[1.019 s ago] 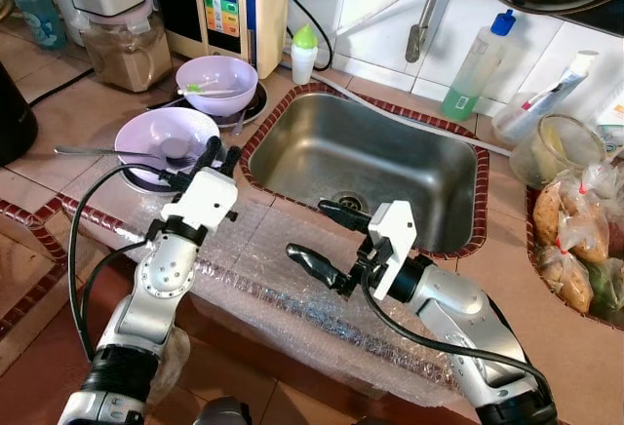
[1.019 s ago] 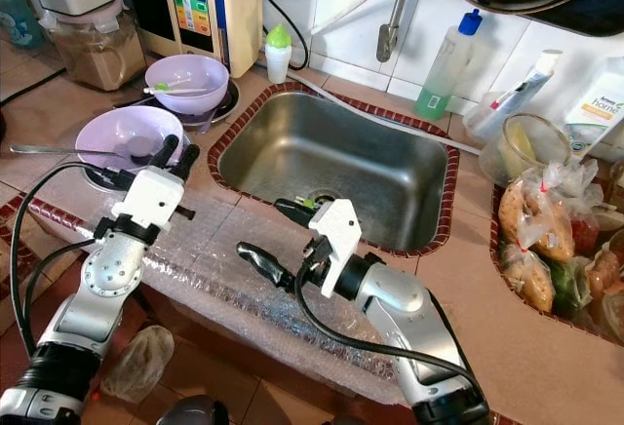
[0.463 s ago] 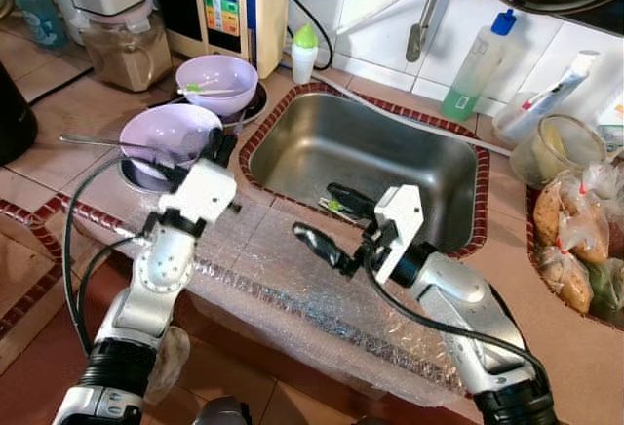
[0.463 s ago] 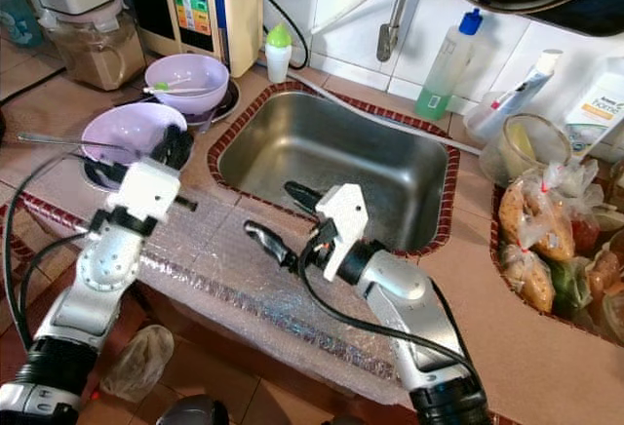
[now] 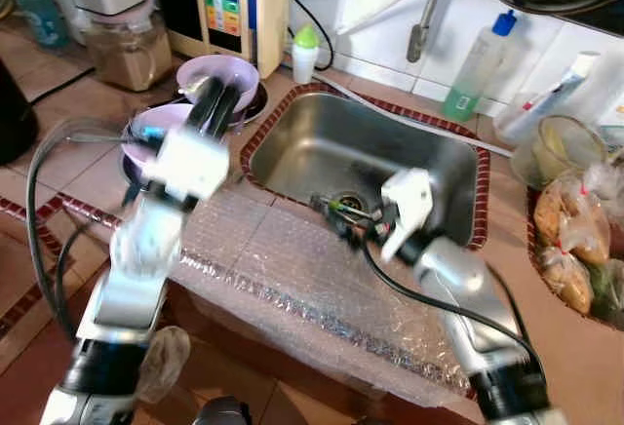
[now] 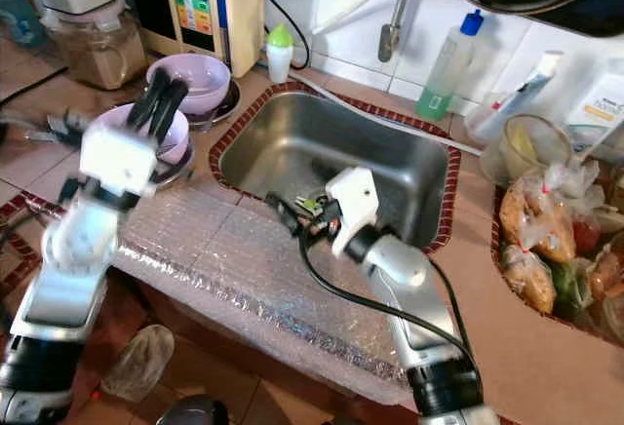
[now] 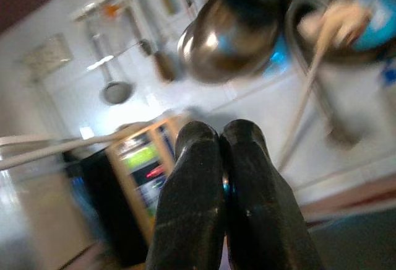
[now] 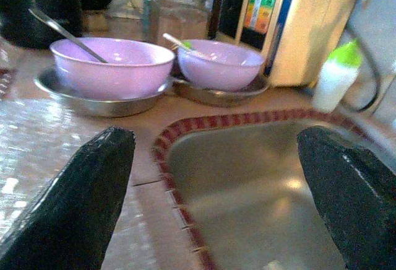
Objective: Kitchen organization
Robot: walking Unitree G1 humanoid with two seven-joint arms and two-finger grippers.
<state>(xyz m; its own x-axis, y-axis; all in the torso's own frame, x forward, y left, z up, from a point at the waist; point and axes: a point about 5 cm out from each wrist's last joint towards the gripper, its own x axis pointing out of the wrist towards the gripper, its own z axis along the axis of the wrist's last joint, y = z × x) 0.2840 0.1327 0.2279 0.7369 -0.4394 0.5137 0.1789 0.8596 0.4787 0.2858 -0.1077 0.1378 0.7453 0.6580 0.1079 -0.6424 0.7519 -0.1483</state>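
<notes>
In the left eye view we are raising our left gripper (image 5: 216, 103) over the near purple bowl (image 5: 161, 125), which is sitting in a shallow steel dish on the tiled surface (image 5: 58, 152), probably so it can drain beside the sink (image 5: 375, 157). A sheet of bubble wrap (image 5: 292, 279) is covering the surface edge, dimpled and glossy, likely as padding.

In the right eye view our right gripper (image 6: 292, 212) is hovering at the sink's near rim, holding nothing.

In the left wrist view the two black fingers (image 7: 198, 195) are pressing together, rounded and rubbery, with nothing between them.

In the right wrist view the fingers (image 8: 86, 183) are standing wide apart, framing both smooth plastic bowls, the far bowl (image 8: 219, 62) with a pale utensil (image 8: 176, 41), the near one with a metal spoon (image 8: 65, 31).
</notes>
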